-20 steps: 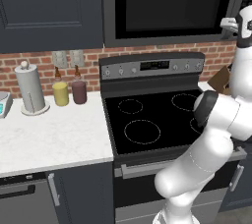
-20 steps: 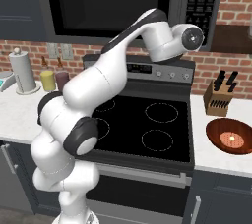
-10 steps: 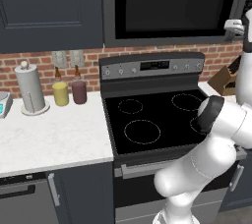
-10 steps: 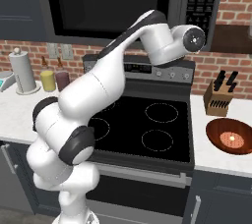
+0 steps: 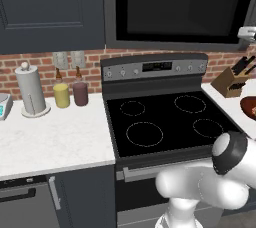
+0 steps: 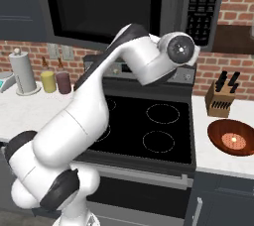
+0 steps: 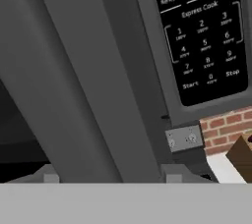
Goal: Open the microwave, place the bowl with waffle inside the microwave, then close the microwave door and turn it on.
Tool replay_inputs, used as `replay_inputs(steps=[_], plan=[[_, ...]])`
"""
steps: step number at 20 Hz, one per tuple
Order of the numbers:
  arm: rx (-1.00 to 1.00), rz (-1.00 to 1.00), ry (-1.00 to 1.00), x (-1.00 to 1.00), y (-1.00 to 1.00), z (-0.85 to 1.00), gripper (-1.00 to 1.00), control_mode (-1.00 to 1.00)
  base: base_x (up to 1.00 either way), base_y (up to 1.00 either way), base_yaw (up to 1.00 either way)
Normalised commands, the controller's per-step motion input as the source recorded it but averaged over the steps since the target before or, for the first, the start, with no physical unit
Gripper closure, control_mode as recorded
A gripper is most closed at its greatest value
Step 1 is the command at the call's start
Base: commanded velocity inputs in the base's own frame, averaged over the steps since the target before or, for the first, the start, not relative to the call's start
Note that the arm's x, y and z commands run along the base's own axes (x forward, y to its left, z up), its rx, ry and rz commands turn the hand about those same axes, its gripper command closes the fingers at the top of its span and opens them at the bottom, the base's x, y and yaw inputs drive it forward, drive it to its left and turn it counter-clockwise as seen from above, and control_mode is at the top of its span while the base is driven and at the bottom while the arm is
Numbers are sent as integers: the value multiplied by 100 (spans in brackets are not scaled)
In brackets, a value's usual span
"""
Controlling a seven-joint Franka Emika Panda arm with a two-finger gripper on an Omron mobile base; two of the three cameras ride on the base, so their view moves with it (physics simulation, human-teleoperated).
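The microwave [image 6: 129, 7] hangs above the stove across the top of the right base view, its microwave door [image 6: 101, 4] a wide black glass panel to the left and its button panel [image 6: 202, 4] at the upper right. In the left base view the same dark front fills the upper right of the frame. The hand view looks up close along the door's grey frame, which runs as slanted bands through the middle, with the keypad, digits and a "Start" key, in the upper right.

The bowl [image 6: 233, 137] sits at the right edge of the right base view on the white surface [image 6: 218, 158], with the waffle [image 6: 233, 141] as a pale orange spot inside it. Just behind it stands the knife block [image 6: 221, 98]. In the left base view the bowl's rim peeks in at the right edge, below the knife block.

The stove [image 5: 165, 122] with its black top lies under the microwave. To its left on the surface stand a paper towel roll [image 5: 31, 92], a yellow jar [image 5: 62, 95] and a dark red jar [image 5: 80, 93].

The arm's wrist reaches up to the microwave's lower right part; two grey stubs show low in the hand view, and whether the hand is apart or together I cannot tell.
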Motion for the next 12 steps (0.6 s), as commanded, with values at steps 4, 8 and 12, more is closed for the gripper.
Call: replay_inputs(steps=[4, 8, 12], plan=[[-8, -23, 5, -100, 34, 11, 100, -100, 0, 0, 0], [-12, -20, 9, -100, 32, 7, 100, -100, 0, 0, 0], [-14, -18, 7, -100, 31, 0, 100, -100, 0, 0, 0]])
